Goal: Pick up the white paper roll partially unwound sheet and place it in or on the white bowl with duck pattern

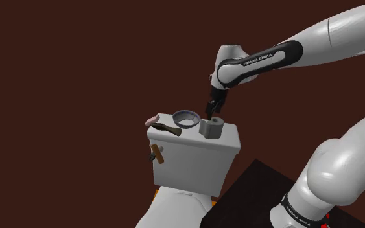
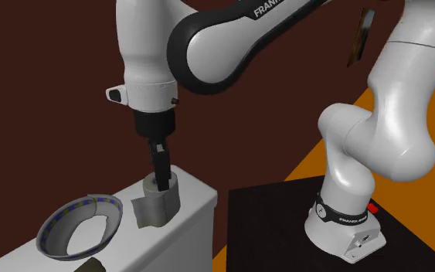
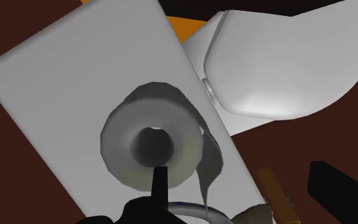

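Shoulder view, roll: the grey-drawn paper roll (image 1: 211,129) is standing upright on the white tank lid (image 1: 229,144), toward the lid's end at the shoulder view's right.
Shoulder view, bowl: the bowl (image 1: 186,118) is sitting just beside the roll, on the shoulder view's left and slightly farther back. A dark tool (image 1: 168,128) is lying beyond it, further left.
Shoulder view, hand: the gripper (image 1: 212,111) is hanging straight over the roll, with its tips at the roll's top.
Second exterior view, hand: one finger appears to be reaching down into the roll's hollow core. The hand is showing edge-on, so the gap is not readable here.
Second exterior view, sheet: the loose sheet (image 2: 141,212) is hanging down the side of the roll that faces the bowl.
Wrist view, fingers: the fingers (image 3: 159,184) are standing apart. One is at the core's edge and the other is well outside the roll, not touching it, so nothing is being clamped.
Step in hand: by my judgement, the arm is lining up a pinch on the roll's wall.
Doing it well: the inner finger should be sinking deeper into the core before closing, so the pads are biting the wall rather than its top edge. Closing should be going gently, since the wall will probably crush. Lifting should be going straight up, so the trailing sheet is clearing the bowl's rim during the short carry toward the shoulder view's left.
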Available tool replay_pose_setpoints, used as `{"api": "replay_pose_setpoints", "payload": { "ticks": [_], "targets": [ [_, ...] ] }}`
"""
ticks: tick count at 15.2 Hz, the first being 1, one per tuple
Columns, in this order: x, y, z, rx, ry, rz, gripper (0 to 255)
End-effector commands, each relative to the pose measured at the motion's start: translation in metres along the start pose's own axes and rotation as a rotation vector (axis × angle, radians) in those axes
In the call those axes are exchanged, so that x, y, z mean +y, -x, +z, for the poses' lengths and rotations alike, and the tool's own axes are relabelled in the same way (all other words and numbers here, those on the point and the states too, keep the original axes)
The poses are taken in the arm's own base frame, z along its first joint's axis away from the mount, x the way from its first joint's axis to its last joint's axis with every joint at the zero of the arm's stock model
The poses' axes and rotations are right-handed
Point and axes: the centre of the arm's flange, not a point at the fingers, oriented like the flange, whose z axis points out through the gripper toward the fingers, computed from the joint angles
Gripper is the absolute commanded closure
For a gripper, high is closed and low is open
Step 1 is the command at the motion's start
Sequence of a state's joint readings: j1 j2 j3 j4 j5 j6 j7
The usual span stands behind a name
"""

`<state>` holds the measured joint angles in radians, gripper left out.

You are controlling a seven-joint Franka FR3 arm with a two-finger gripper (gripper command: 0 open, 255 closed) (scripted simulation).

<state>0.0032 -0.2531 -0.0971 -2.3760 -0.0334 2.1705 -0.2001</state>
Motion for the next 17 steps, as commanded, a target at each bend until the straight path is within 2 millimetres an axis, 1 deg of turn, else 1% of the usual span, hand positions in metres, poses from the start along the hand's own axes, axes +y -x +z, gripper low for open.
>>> {"api": "replay_pose_setpoints", "payload": {
  "ticks": [1,4,5,12,13,17],
  "targets": [
    [0.005,-0.015,0.018,0.015,-0.009,-0.003,0],
    [0.011,-0.043,0.043,0.035,-0.023,-0.007,0],
    [0.013,-0.048,0.048,0.039,-0.025,-0.008,0],
    [0.012,-0.049,0.085,0.039,-0.025,-0.008,0],
    [0.012,-0.05,0.088,0.039,-0.025,-0.008,0],
    [0.012,-0.05,0.088,0.039,-0.025,-0.008,0]
  ]
}}
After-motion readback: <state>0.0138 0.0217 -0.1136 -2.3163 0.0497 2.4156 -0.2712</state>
